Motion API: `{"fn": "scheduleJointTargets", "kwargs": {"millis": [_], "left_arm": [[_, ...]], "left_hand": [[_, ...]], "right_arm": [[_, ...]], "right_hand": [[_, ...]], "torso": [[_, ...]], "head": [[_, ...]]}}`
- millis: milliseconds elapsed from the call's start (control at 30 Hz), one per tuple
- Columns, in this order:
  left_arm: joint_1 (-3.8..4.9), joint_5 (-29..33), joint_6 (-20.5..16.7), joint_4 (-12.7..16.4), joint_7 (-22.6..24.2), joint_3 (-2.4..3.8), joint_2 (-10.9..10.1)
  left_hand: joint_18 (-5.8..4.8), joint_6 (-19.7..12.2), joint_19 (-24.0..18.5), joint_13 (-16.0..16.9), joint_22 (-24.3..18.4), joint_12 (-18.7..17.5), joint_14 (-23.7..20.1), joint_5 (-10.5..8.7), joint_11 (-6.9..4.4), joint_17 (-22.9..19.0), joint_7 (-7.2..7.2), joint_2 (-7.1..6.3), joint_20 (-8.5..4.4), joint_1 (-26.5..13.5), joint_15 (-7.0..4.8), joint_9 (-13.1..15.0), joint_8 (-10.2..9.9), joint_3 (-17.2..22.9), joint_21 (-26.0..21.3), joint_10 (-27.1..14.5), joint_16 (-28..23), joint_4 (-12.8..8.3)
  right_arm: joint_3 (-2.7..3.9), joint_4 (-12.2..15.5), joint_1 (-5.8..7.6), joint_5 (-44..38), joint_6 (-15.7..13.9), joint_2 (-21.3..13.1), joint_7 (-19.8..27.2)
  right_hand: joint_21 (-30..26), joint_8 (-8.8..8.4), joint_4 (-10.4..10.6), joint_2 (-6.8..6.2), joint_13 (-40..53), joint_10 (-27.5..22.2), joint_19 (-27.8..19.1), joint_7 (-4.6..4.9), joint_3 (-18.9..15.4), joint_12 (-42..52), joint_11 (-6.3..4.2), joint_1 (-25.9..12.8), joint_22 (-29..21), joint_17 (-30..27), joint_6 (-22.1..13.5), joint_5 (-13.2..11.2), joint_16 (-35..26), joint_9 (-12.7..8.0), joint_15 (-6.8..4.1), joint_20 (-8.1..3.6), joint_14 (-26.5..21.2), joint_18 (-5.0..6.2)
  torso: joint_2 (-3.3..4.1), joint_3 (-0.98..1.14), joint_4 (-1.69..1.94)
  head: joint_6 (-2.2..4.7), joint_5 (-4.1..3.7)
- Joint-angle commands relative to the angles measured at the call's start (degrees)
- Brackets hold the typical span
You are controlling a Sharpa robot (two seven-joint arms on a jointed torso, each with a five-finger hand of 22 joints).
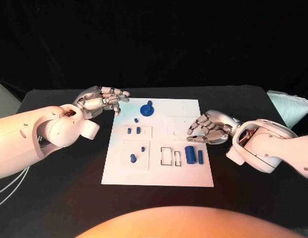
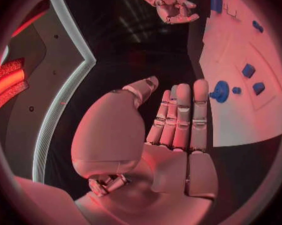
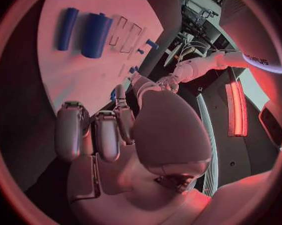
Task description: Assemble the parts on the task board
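Parts of blue plastic lie scattered on the flat white rectangular task board (image 1: 175, 173), which sits in the middle of the black counter (image 1: 247, 198) I am working over. I count about nine blue pieces from the head view, though the smallest are hard to separate. One round blue disc with a raised knob (image 1: 147, 108) lies near the board's far edge. One thick blue cylinder (image 1: 190, 154) lies by the board's right side, with one thinner blue rod (image 1: 200, 156) just beside it. Two small blue pegs (image 1: 134, 131) sit side by side in a square recess left of centre, and about four single tiny pieces are spread along the left half. Two empty rectangular slots (image 1: 171, 156) are outlined just left of the cylinder.

I judge all the pieces light, rigid and smooth, so likely to slip or roll. I would pinch the cylinder across its middle and take the disc by its knob; the tiny pegs would need a fingertip pinch.

My left robot hand (image 1: 103, 101) hovers at the board's far left corner, near the disc, fingers straight and close together, holding nothing. My right robot hand (image 1: 210, 126) is at the board's right edge, just beyond the cylinder, fingers loosely curled and empty.
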Motion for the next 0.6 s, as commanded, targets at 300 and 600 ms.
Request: {"fn": "scheduleJointTargets", "kwargs": {"millis": [300, 600], "left_arm": [[-0.58, 0.84, 0.6, 0.63, 1.12, 0.03, -0.06], [-0.69, 0.85, 0.66, 0.84, 1.09, 0.04, -0.31]], "left_hand": [[0.65, -0.4, -0.28, 0.08, -0.07, 0.22, -0.31, 0.0, 0.1, 0.06, -0.07, 0.13, -0.03, 0.25, 0.22, -0.09, 0.04, -0.09, -0.27, -0.43, 0.1, 0.39], [0.64, -0.44, -0.32, 0.09, -0.06, 0.28, -0.43, 0.0, 0.1, 0.05, -0.07, 0.09, -0.01, 0.19, 0.24, -0.1, 0.03, -0.17, -0.31, -0.45, 0.02, 0.5]], "right_arm": [[-0.49, 3.75, -2.26, -6.19, 2.43, -2.14, -9.34], [-0.55, 3.33, -3.45, -12.01, 1.61, -1.44, -13.63]], "right_hand": [[5.0, 1.22, 0.32, 1.32, 11.62, 3.85, 3.05, -0.26, -5.07, 6.97, 0.08, -3.04, 7.31, 8.61, -0.09, 0.29, 2.98, 1.58, 0.38, 0.24, 4.44, -1.54], [6.33, 1.72, 0.47, 2.35, 12.27, 4.14, 3.42, -0.51, -8.23, 7.34, -0.12, -4.52, 8.52, 9.96, 0.33, -0.14, 3.39, 2.05, 0.25, 0.21, 4.65, -1.83]], "torso": [[-0.17, 0.29, -0.37], [-0.14, 0.07, -0.35]], "head": [[-0.36, -0.75], [-0.64, -0.8]]}}
